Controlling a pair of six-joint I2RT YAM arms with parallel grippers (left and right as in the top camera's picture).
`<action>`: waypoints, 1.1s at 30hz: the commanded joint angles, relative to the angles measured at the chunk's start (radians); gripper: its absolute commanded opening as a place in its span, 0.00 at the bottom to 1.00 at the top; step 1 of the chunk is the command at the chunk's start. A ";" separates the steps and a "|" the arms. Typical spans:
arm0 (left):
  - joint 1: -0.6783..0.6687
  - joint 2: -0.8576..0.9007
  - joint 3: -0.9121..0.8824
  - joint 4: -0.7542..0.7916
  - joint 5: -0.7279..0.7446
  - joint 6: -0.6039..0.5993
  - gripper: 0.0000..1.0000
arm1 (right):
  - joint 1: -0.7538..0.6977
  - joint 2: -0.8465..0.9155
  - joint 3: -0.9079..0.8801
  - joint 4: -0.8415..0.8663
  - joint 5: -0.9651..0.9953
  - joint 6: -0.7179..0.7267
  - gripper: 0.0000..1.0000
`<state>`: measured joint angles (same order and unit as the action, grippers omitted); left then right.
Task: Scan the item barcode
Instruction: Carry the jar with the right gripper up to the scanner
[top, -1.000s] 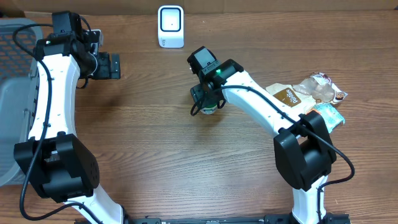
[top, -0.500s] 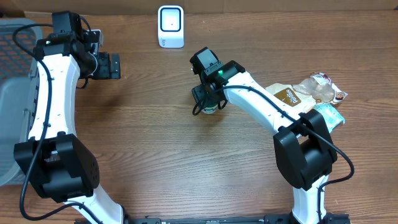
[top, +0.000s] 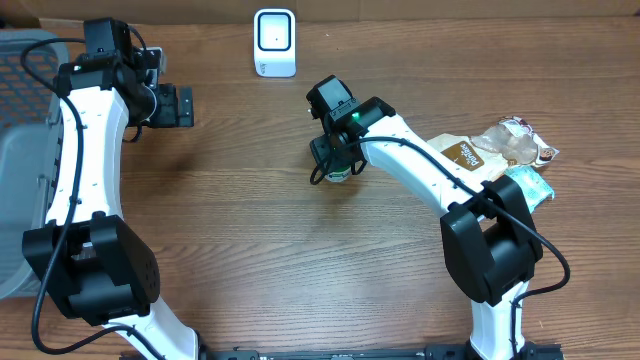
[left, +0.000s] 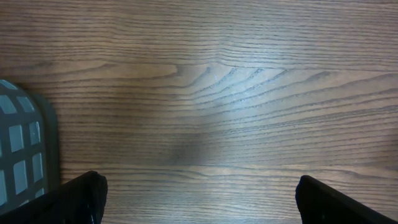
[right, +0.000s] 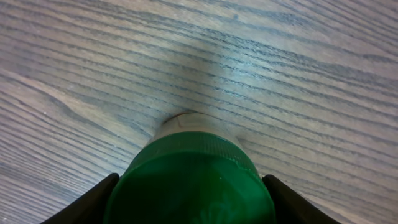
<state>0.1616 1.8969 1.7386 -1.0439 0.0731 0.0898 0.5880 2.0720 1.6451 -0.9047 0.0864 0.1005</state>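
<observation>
right gripper (right: 189, 186) | straddles green-capped bottle (right: 193, 158) | clamped or not: cannot tell | left gripper (left: 199, 190): released

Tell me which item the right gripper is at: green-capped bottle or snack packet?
The green-capped bottle, standing alone mid-table, flanked by the right gripper; the snack packets lie piled near the table's right edge.
</observation>
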 joint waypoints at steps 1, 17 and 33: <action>0.002 -0.008 0.011 0.002 -0.006 0.019 1.00 | -0.012 0.006 -0.008 0.006 0.009 -0.001 0.55; 0.002 -0.008 0.011 0.002 -0.006 0.019 1.00 | -0.023 -0.077 0.271 -0.196 -0.284 0.003 0.35; 0.002 -0.008 0.011 0.002 -0.006 0.019 1.00 | -0.311 -0.253 0.444 -0.227 -1.258 -0.004 0.27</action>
<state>0.1616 1.8969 1.7386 -1.0439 0.0731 0.0898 0.3218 1.8435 2.0628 -1.1378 -0.9062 0.1009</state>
